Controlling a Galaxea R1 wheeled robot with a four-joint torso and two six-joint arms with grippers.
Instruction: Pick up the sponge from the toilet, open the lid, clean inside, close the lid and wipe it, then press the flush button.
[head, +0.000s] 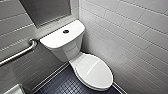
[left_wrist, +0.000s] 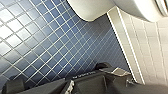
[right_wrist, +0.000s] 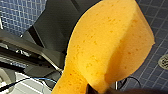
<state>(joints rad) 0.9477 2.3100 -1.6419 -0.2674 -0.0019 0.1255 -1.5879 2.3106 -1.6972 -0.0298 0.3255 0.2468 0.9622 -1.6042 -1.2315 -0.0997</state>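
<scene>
While we scan from the left, a steel grab bar (head: 18, 54) runs along the tiled wall. Next to it stands the toilet (head: 72, 53): the tank (head: 60, 40) with the round flush button (head: 66, 31) in its top, then, further right and nearer us, the lid (head: 93, 71), lying flat and shut over the bowl (left_wrist: 92, 10). Our left arm (left_wrist: 97, 82) hangs low over the blue floor (left_wrist: 37, 45), close to the foot of the bowl and the white skirting (left_wrist: 122, 37). Whether its grip is released or clenched we cannot tell. On the right side, the sponge (right_wrist: 107, 47) sits big and orange just before the wrist camera, lifted clear of the floor. The right fingers (right_wrist: 89, 90) are clenched on it near its narrower part. A round drain (right_wrist: 163, 61) shows in the floor beyond it.

So we judge the pick-up done: the sponge is off the toilet and in our right grasp. What follows is less plain. The lid is down, and nothing here tells us whether the inside has been cleaned. If it has not, the opening, the cleaning, the closing, the wipe and the flush are all ahead of us. Either way, the button press looks to be left, since both arms are down by the floor, well apart from the tank.
</scene>
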